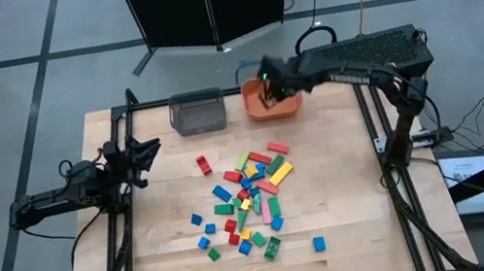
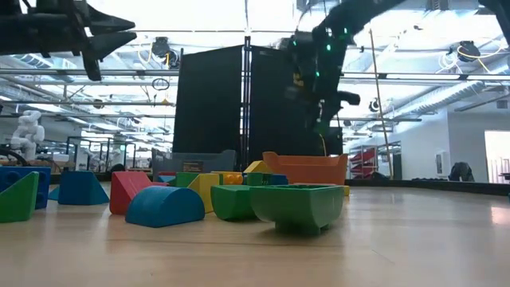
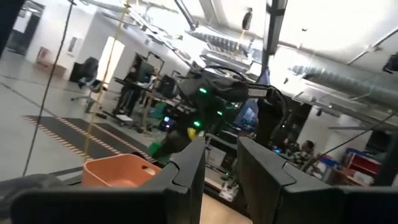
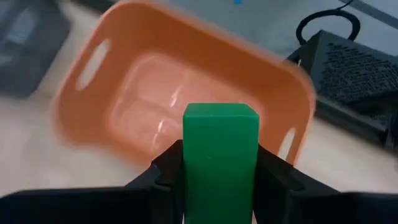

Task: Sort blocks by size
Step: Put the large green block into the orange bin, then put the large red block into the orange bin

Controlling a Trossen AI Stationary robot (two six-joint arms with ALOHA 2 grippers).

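Wooden table [image 1: 356, 225] centre: blocks [image 1: 252, 198] mostly unsorted. Right gripper [image 4: 219, 171], upper middle, clamps green block [image 4: 220, 155] over empty orange bin [image 4: 124, 74]. Left gripper [image 1: 148, 152] waits mid-left, jaws apart.

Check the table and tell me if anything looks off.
Nothing stands out. The blocks lie in a loose unsorted heap mid-table, none off the edge. The right gripper holds a green block above the orange bin, which looks empty.

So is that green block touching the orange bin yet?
Apart. The right wrist view shows the green block clamped in the right gripper, hanging above the orange bin.
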